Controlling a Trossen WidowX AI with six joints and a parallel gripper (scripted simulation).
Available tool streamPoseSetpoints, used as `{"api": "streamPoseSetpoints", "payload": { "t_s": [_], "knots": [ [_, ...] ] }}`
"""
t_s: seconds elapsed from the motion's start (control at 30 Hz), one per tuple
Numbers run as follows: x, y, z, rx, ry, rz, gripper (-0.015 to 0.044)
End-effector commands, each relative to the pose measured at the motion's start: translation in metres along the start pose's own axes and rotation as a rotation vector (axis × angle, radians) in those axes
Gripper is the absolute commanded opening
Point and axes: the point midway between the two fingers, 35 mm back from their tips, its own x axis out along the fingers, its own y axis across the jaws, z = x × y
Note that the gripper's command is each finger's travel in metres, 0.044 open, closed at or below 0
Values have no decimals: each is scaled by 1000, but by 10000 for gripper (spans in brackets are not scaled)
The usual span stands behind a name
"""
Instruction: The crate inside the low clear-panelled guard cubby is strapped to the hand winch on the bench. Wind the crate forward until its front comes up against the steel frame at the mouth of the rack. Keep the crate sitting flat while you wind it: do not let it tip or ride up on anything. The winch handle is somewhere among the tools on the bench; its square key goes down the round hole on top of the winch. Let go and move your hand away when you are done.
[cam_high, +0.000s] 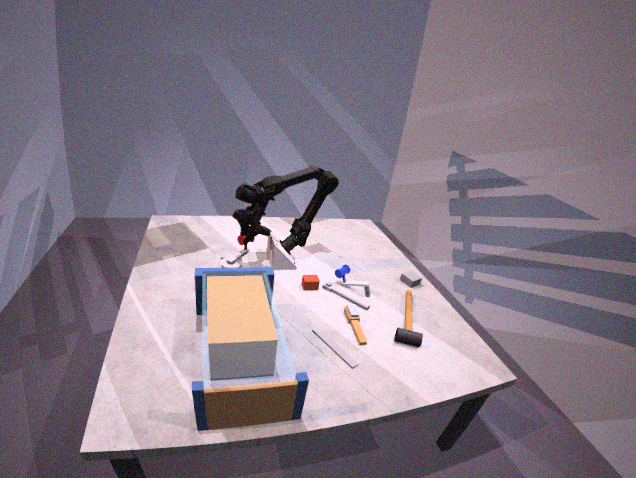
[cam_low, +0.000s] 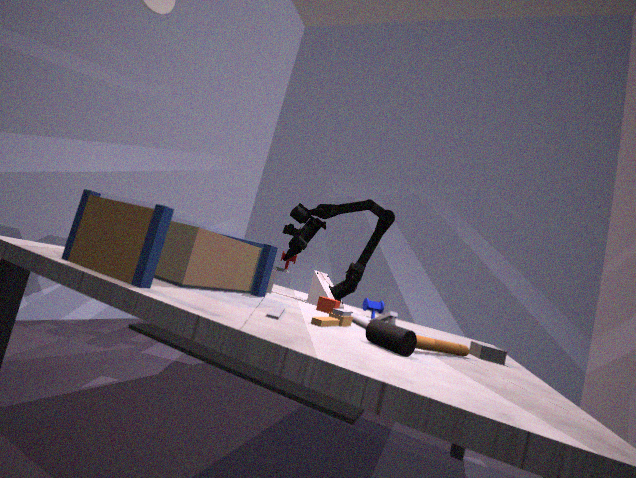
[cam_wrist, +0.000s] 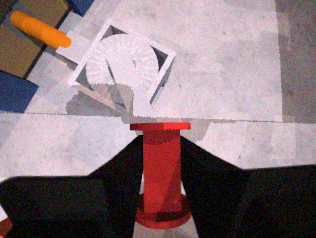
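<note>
My gripper (cam_high: 246, 238) (cam_low: 288, 255) (cam_wrist: 158, 139) is shut on the upright red grip (cam_high: 242, 239) (cam_wrist: 161, 172) of the winch handle. The handle's pale crank arm (cam_high: 238, 257) (cam_wrist: 141, 102) reaches over the round top of the winch (cam_wrist: 96, 70); its key end is hidden. An orange strap (cam_wrist: 40, 30) runs from the winch towards the crate. The crate (cam_high: 239, 308) (cam_low: 226, 259) sits flat in the clear-panelled cubby, its far end close to the blue frame (cam_high: 233, 270) (cam_low: 264, 269) at the winch end. I cannot tell whether they touch.
A brown board (cam_high: 250, 406) (cam_low: 110, 239) closes the cubby's near end. Right of it are a red block (cam_high: 310, 282), a blue-gripped tool (cam_high: 342, 271), a grey bar tool (cam_high: 349, 296), an orange-handled tool (cam_high: 355, 326), a thin strip (cam_high: 335, 349), a mallet (cam_high: 408, 336) and a grey block (cam_high: 410, 279).
</note>
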Motion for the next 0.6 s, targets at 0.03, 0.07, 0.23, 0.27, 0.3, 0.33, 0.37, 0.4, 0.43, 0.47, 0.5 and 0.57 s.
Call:
{"api": "streamPoseSetpoints", "payload": {
  "t_s": [0.03, 0.07, 0.23, 0.27, 0.3, 0.33, 0.37, 0.4, 0.43, 0.47, 0.5, 0.57],
  "knots": [
    [5, -12, 4, -7, 3, -27, 0],
    [5, -13, 5, -7, 3, -27, 0],
    [6, -19, 8, -7, 3, -27, 0],
    [7, -20, 9, -7, 3, -28, 0],
    [7, -21, 10, -7, 3, -28, 0],
    [7, -22, 11, -8, 3, -28, 0],
    [7, -23, 11, -8, 3, -28, 0],
    [8, -25, 12, -8, 2, -28, 0],
    [8, -26, 13, -8, 2, -28, 0],
    [8, -27, 14, -8, 2, -28, 0],
    [9, -28, 14, -8, 2, -28, 0],
    [9, -30, 16, -8, 2, -28, 0]
  ]
}}
